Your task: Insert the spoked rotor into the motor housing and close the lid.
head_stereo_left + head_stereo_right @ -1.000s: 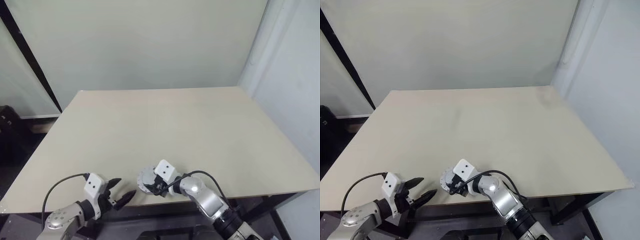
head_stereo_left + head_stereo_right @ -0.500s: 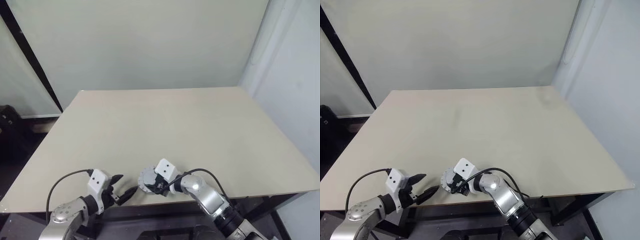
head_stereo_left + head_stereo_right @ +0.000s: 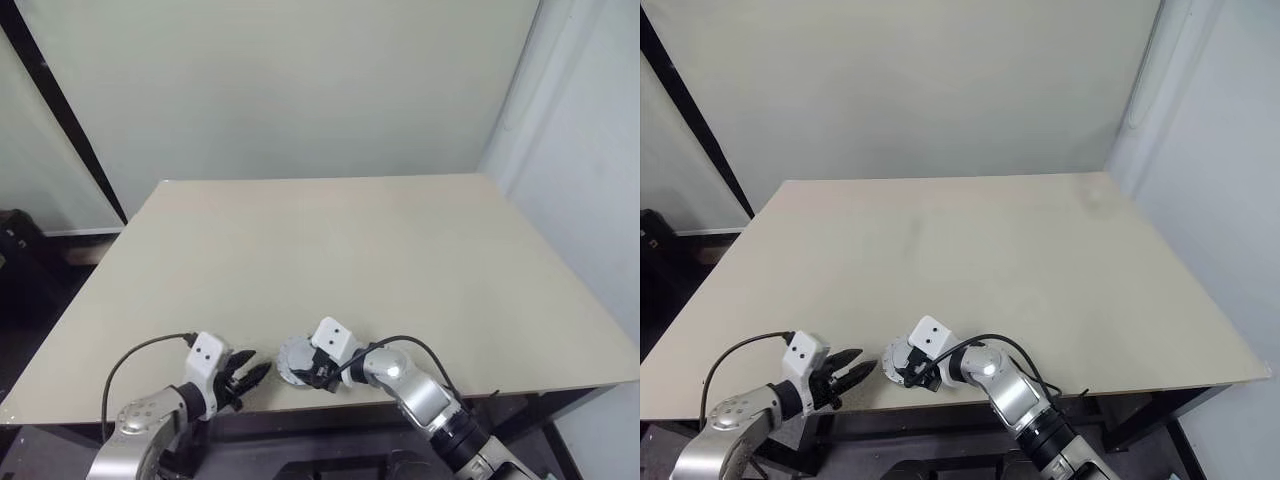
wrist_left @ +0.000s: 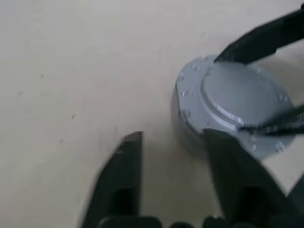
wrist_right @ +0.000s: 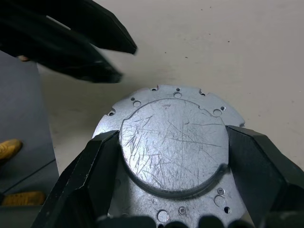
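Two grippers meet at the frame's lower centre: the right gripper (image 5: 172, 156) clamps the motor housing (image 5: 173, 147); the left gripper (image 4: 173, 161), narrowly parted and empty, sits just left of it.

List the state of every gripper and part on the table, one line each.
motor housing: closed by its scratched metal lid, resting near the table's front edge.
right gripper: fingers clamped on either side of the motor housing.
left gripper: fingers slightly apart, holding nothing, beside the housing.
table: bare beige top.
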You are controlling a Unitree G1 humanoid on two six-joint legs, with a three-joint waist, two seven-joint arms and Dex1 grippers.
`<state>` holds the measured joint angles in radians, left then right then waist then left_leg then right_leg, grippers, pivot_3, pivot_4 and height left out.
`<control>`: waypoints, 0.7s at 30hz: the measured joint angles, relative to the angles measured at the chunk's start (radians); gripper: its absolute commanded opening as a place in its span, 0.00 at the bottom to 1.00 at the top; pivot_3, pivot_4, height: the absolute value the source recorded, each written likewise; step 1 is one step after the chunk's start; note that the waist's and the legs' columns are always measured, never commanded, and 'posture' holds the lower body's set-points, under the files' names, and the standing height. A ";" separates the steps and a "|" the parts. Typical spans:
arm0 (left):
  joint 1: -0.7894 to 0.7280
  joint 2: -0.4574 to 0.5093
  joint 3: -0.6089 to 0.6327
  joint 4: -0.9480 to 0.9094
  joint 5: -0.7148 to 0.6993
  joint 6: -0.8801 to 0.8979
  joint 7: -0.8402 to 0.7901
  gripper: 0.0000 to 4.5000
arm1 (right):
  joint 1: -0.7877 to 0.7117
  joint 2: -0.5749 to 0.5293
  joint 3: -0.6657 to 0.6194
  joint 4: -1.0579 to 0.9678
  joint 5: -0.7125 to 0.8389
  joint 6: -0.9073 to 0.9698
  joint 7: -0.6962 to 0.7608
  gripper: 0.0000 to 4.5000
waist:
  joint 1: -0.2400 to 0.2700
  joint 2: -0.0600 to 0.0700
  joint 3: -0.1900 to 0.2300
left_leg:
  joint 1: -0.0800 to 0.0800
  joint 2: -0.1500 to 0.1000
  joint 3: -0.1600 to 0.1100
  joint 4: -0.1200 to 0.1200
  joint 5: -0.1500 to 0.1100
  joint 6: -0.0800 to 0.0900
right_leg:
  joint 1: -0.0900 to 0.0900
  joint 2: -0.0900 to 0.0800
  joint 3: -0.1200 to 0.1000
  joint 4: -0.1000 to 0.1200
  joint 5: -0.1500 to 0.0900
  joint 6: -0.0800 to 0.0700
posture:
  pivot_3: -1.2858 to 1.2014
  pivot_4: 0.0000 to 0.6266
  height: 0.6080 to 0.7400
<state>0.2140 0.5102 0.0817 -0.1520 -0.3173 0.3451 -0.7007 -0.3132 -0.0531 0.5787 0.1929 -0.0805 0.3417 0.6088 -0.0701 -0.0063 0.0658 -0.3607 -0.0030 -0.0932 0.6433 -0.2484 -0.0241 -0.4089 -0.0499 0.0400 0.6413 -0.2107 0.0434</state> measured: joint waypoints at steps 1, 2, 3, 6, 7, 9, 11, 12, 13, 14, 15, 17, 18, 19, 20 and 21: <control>-0.005 -0.001 -0.009 0.004 0.007 -0.001 0.002 0.14 | 0.000 0.000 0.001 0.000 0.000 -0.001 -0.001 0.73 | 0.000 0.000 0.000 | 0.000 0.000 0.000 0.000 0.000 0.000 | 0.000 0.000 0.000 0.000 0.000 0.000 | 0.52 0.00 1.00; -0.009 -0.001 -0.018 0.009 0.012 -0.003 0.002 0.06 | 0.000 0.000 0.001 0.000 0.000 -0.001 -0.002 0.73 | 0.000 0.000 0.000 | 0.000 0.000 0.000 0.000 0.000 0.000 | 0.000 0.000 0.000 0.000 0.000 0.000 | 0.52 0.00 1.00; -0.010 -0.002 -0.024 0.012 0.014 -0.004 0.002 0.00 | 0.000 0.000 0.002 0.000 -0.001 -0.001 -0.003 0.73 | 0.000 0.000 -0.001 | 0.000 0.000 0.000 0.000 0.000 0.000 | 0.000 0.000 0.000 0.000 0.000 0.000 | 0.52 0.00 1.00; -0.019 -0.012 -0.036 0.033 0.026 -0.012 0.001 0.00 | 0.000 0.001 0.007 0.000 -0.002 -0.001 -0.012 0.73 | 0.000 0.000 -0.001 | 0.000 0.000 0.000 0.000 0.000 0.000 | 0.000 0.000 0.000 0.000 0.000 0.000 | 0.52 0.00 1.00; -0.021 -0.013 -0.037 0.037 0.027 -0.014 0.000 0.00 | 0.001 0.001 0.007 -0.001 -0.002 -0.001 -0.014 0.73 | 0.000 0.000 -0.001 | 0.000 0.000 0.000 0.000 0.000 0.000 | 0.000 0.000 0.000 0.000 0.000 0.000 | 0.52 0.00 1.00; -0.026 -0.013 -0.043 0.046 0.031 -0.020 -0.001 0.00 | 0.003 0.001 0.011 -0.003 -0.003 0.002 -0.023 0.73 | 0.000 0.000 -0.001 | 0.001 0.000 0.000 0.000 0.000 0.000 | 0.000 0.000 0.000 0.000 0.000 0.000 | 0.52 0.00 1.00; -0.028 -0.013 -0.046 0.052 0.035 -0.026 -0.002 0.00 | 0.005 0.001 0.015 -0.007 -0.007 0.004 -0.031 0.73 | 0.000 0.001 -0.002 | 0.001 0.000 0.000 0.000 0.000 0.000 | 0.000 0.000 0.000 0.000 0.000 0.000 | 0.52 0.00 1.00; -0.030 -0.013 -0.047 0.056 0.035 -0.028 -0.002 0.00 | 0.005 0.001 0.017 -0.008 -0.009 0.005 -0.033 0.73 | 0.000 0.001 -0.002 | 0.001 0.000 0.000 0.001 0.000 0.000 | 0.000 0.000 0.000 0.000 0.000 0.000 | 0.52 0.00 1.00; -0.031 -0.013 -0.049 0.060 0.036 -0.031 -0.002 0.00 | 0.005 0.001 0.018 -0.009 -0.012 0.006 -0.036 0.73 | 0.000 0.002 -0.003 | 0.001 0.000 0.000 0.001 0.000 0.000 | 0.001 0.000 0.000 0.000 0.000 0.000 | 0.52 0.00 1.00; -0.033 -0.013 -0.051 0.064 0.037 -0.035 -0.002 0.00 | 0.005 0.001 0.020 -0.010 -0.015 0.008 -0.039 0.73 | 0.000 0.002 -0.003 | 0.001 0.000 0.000 0.001 0.000 0.000 | 0.001 0.000 0.000 0.000 0.000 0.000 | 0.52 0.00 1.00; -0.035 -0.013 -0.054 0.068 0.042 -0.039 -0.002 0.00 | 0.005 0.001 0.021 -0.011 -0.019 0.009 -0.041 0.73 | 0.000 0.003 -0.004 | 0.001 0.000 0.000 0.001 0.000 0.000 | 0.001 0.000 0.000 0.000 0.000 0.000 | 0.52 0.00 1.00; -0.041 -0.013 -0.061 0.074 0.051 -0.045 -0.004 0.00 | 0.006 0.001 0.022 -0.013 -0.021 0.016 -0.047 0.73 | 0.000 0.004 -0.005 | 0.001 0.000 0.000 0.001 0.000 0.000 | 0.002 0.000 0.000 0.000 0.000 0.000 | 0.52 0.00 1.00; -0.044 -0.013 -0.064 0.078 0.054 -0.047 -0.006 0.00 | 0.007 0.001 0.023 -0.014 -0.021 0.018 -0.050 0.73 | 0.000 0.005 -0.006 | 0.001 0.000 0.000 0.002 0.000 0.000 | 0.002 0.000 0.000 0.000 0.000 0.000 | 0.52 0.00 1.00; -0.047 -0.014 -0.066 0.082 0.059 -0.051 -0.009 0.00 | 0.007 0.002 0.023 -0.016 -0.022 0.023 -0.052 0.73 | 0.000 0.005 -0.006 | 0.001 0.000 0.000 0.002 0.001 0.000 | 0.002 0.000 0.000 0.000 0.000 0.000 | 0.52 0.00 1.00; -0.049 -0.014 -0.068 0.084 0.063 -0.053 -0.010 0.00 | 0.007 0.002 0.023 -0.018 -0.023 0.027 -0.054 0.73 | 0.000 0.006 -0.007 | 0.001 0.000 0.000 0.002 0.001 0.001 | 0.002 0.000 0.000 0.000 0.000 0.000 | 0.52 0.00 1.00; -0.050 -0.015 -0.071 0.086 0.065 -0.054 -0.011 0.00 | 0.008 0.002 0.024 -0.020 -0.025 0.030 -0.056 0.73 | 0.001 0.006 -0.007 | 0.001 0.000 0.000 0.002 0.001 0.001 | 0.002 0.000 0.000 0.000 0.000 0.000 | 0.52 0.00 1.00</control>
<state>0.1636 0.4949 0.0111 -0.0661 -0.2524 0.2912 -0.7120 -0.3056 -0.0515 0.6025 0.1727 -0.1050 0.3714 0.5528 -0.0696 -0.0003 0.0591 -0.3596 -0.0032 -0.0931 0.6452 -0.2477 -0.0235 -0.4070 -0.0503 0.0400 0.6415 -0.2107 0.0434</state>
